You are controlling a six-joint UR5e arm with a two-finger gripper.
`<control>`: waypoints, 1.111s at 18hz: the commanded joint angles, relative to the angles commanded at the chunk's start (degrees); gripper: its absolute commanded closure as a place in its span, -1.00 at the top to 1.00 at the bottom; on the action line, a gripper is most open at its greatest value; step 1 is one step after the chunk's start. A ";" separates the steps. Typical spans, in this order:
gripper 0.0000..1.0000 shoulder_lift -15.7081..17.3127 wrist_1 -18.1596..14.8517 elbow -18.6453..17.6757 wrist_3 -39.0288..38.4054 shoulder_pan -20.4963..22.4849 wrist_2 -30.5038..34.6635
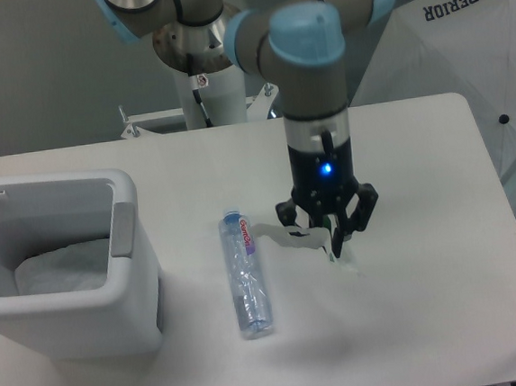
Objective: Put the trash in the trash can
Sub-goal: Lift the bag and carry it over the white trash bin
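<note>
Above the white desk (428, 277), the gripper (329, 234) has its jaws clenched on the wrapper (309, 235), which is mostly hidden and hard to see. The bottle (245, 274) lies flat between it and the open trash can (61, 264), cut off at the left.

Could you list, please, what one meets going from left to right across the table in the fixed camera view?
Trash can with its white liner bag → crushed clear bottle lying flat → gripper shut on the white wrapper, lifted off the table.
</note>
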 joint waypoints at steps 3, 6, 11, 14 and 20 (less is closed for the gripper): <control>-1.00 1.14 0.09 1.23 -3.08 -1.84 0.00; -1.00 2.02 0.00 3.34 -5.28 -5.35 -0.09; -1.00 5.27 0.00 3.79 -5.99 -12.03 -2.36; -1.00 7.38 0.00 3.69 -5.99 -14.94 -5.18; -1.00 8.00 0.00 3.08 -5.99 -18.81 -10.89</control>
